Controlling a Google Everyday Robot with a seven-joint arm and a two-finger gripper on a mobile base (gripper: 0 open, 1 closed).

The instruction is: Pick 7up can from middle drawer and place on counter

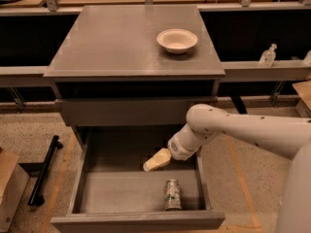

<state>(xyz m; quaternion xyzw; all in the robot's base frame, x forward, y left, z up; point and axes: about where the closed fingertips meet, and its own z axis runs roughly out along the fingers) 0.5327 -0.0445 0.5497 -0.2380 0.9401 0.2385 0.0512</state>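
Observation:
The 7up can [171, 194] lies on its side on the floor of the open middle drawer [121, 193], near the front right. My gripper [154, 161], cream-coloured, hangs over the drawer's middle, a little behind and to the left of the can, apart from it. My white arm [233, 130] reaches in from the right. The counter [112, 38] is the grey cabinet top behind, above the drawer.
A white bowl [177, 40] sits on the counter's right side. A shallower drawer front [131, 111] is shut above the open drawer. A black bar [44, 170] lies on the floor at left, beside a cardboard box [8, 188]. A bottle [267, 56] stands on the right ledge.

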